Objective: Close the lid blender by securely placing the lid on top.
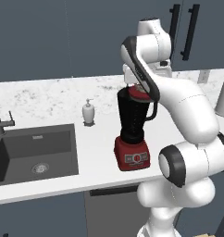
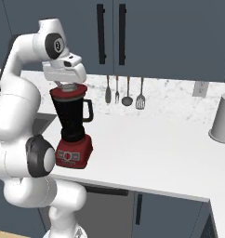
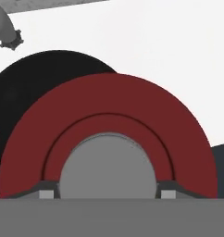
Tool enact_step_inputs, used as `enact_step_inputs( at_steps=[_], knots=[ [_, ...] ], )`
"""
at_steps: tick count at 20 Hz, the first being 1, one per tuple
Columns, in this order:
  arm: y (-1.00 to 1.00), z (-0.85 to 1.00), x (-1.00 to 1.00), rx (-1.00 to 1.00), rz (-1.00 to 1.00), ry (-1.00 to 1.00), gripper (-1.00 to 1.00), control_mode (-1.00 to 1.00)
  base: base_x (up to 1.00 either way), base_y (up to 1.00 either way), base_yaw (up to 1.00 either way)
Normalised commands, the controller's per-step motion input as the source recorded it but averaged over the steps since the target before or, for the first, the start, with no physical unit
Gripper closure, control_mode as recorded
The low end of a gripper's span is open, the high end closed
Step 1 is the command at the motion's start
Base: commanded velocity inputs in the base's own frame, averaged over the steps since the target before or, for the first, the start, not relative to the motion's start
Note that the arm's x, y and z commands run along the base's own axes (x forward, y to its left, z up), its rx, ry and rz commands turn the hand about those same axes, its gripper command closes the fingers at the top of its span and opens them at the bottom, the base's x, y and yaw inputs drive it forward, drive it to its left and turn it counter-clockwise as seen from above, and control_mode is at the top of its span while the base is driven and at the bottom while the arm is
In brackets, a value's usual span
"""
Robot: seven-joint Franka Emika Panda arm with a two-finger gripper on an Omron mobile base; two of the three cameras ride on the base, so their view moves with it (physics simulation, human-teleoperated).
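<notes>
The blender (image 1: 132,119) (image 2: 71,118), a black jar with a side handle on a red square base, stands upright on the white counter. The red lid (image 2: 69,92) (image 1: 140,95) is at the jar's mouth, directly under my gripper (image 2: 66,85). In the hand view the lid (image 3: 109,99) is a red disc with a grey knob in its middle. My gripper (image 3: 107,192) is shut on that knob, one fingertip on each side. The black jar (image 3: 21,92) shows past the lid's upper left edge, so the two are a little off centre. Whether the lid rests fully on the rim I cannot tell.
A white soap dispenser (image 1: 88,112) (image 3: 5,28) stands left of the blender, beside the dark sink (image 1: 35,152). A grey canister (image 2: 222,118) sits at the far right of the counter (image 2: 147,148). Several utensils (image 2: 126,93) hang on the back wall.
</notes>
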Motion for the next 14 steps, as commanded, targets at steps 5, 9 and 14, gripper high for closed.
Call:
enact_step_inputs(
  at_steps=[5,9,14],
  knots=[
    [0.30,-0.12,0.33,0.02,0.00,0.00,1.00,-1.00,0.00,0.00,0.00],
    [0.36,-0.05,0.08,0.03,0.00,-0.02,1.00,-1.00,0.00,0.00,0.00],
    [0.34,-0.14,0.15,0.05,0.00,-0.02,1.00,-1.00,0.00,0.00,0.00]
  ],
)
